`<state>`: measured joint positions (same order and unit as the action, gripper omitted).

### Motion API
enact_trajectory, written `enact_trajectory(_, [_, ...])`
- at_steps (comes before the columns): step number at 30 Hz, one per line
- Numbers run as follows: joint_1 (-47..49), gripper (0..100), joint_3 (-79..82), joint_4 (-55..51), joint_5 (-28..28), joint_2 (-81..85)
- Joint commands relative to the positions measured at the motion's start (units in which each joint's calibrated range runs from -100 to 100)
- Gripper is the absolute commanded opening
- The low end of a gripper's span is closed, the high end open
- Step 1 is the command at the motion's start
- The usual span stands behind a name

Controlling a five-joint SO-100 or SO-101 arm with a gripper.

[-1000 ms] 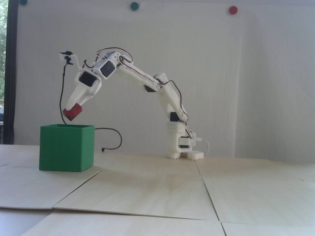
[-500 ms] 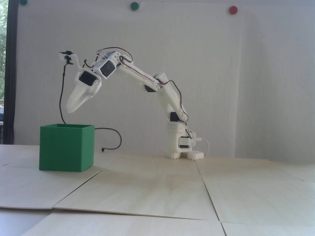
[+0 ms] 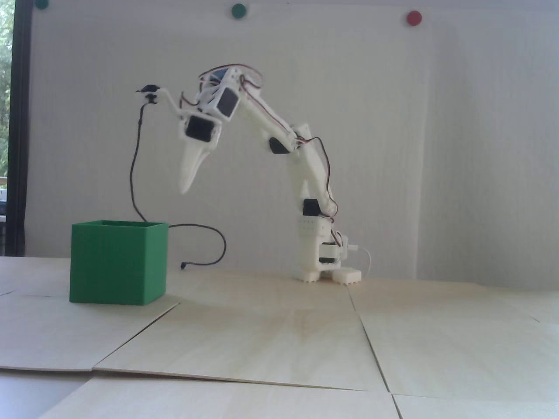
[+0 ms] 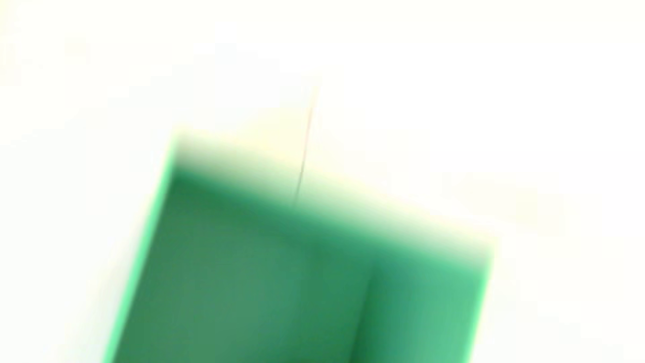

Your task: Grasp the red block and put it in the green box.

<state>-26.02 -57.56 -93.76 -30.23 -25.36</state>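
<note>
The arm's gripper [image 3: 187,185] hangs in the air, fingers pointing down and a little toward the left of the fixed view, above and to the right of the green box [image 3: 117,266], with clear space between its tip and the box's rim. The fingers look pressed together into one pale wedge with nothing showing between them, so I read it as clenched and empty, though the picture is soft. The red block is nowhere to be seen: not on the wooden table [image 3: 279,340], not between the fingers. My guess is that it already lies inside the box, hidden by the tall green walls, but I cannot confirm that. In the wrist view the box [image 4: 265,279] is a smeared green shape filling the lower half, seemingly its inside walls seen from above at a slant; the blur is too heavy to make out any block there. The box stands near the left side of the table, open top up, within reach of the arm, which suits dropping something in from above. A black cable [image 3: 135,166] droops from the wrist camera behind the box and curls along the table. On the wall a red dot [image 3: 413,18] and green dots are only markers.
</note>
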Motion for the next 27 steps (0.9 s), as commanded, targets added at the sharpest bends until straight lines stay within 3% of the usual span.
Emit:
enact_trajectory(1, [6.28,2,1.93,-5.48,-3.34,18.53])
enact_trajectory(5, [9.5,2,9.21,-4.97,-4.28,25.56])
enact_trajectory(12, [14.8,2,28.82,-5.48,10.5,34.96])
enact_trajectory(21, [18.5,2,48.25,-1.18,19.61,45.14])
enact_trajectory(24, [19.47,2,48.25,-1.01,18.26,48.14])
enact_trajectory(27, [22.77,2,48.25,-1.43,10.76,49.64])
